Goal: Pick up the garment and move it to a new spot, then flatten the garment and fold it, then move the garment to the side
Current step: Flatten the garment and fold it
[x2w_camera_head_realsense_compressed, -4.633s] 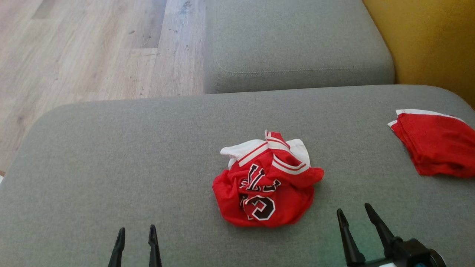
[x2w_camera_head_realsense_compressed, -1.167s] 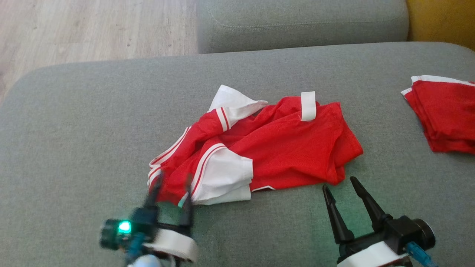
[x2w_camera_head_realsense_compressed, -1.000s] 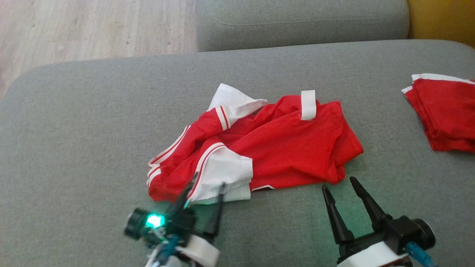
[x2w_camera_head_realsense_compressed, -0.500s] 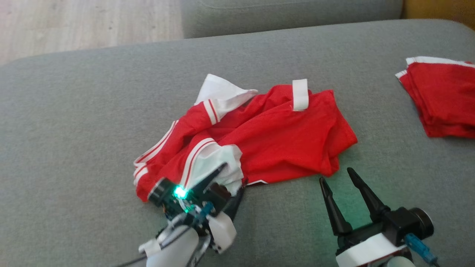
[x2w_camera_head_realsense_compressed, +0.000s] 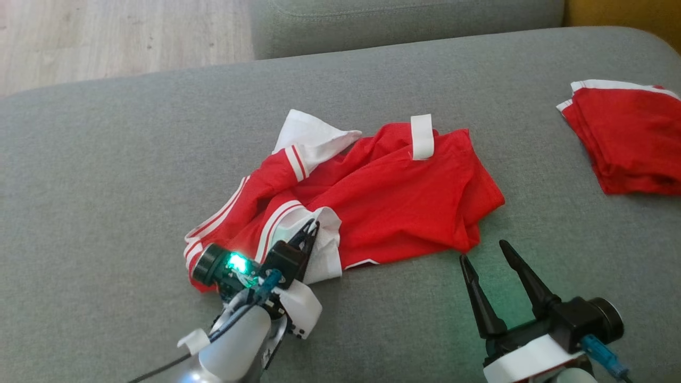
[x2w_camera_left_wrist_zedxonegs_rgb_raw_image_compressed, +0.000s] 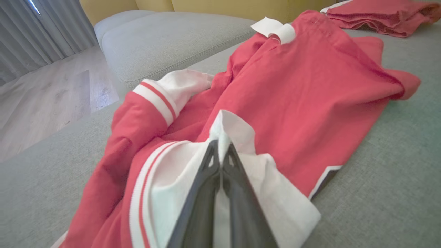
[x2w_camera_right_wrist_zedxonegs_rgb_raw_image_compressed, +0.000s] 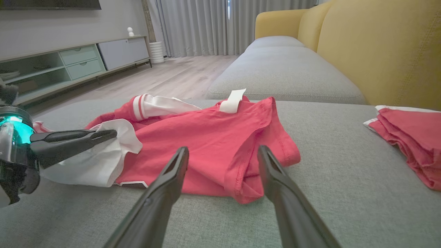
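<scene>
pincer at left (x2w_camera_left_wrist_zedxonegs_rgb_raw_image_compressed: 220, 148) pinches garment (x2w_camera_head_realsense_compressed: 404, 197)

A wide grey seat cushion (x2w_camera_head_realsense_compressed: 106, 159) spans the head view. Near its right edge lies 1 folded red cloth (x2w_camera_head_realsense_compressed: 628, 143) with white trim. A 2nd grey cushion (x2w_camera_head_realsense_compressed: 404, 21) sits beyond it, beside a pale wooden floor (x2w_camera_head_realsense_compressed: 117, 37). In the right wrist view a yellow backrest (x2w_camera_right_wrist_zedxonegs_rgb_raw_image_compressed: 379, 44) rises behind both cushions. Grey curtains (x2w_camera_right_wrist_zedxonegs_rgb_raw_image_compressed: 206, 24) hang at the far wall, and a low cabinet (x2w_camera_right_wrist_zedxonegs_rgb_raw_image_compressed: 79, 58) with 2 drawers stands nearby.
</scene>
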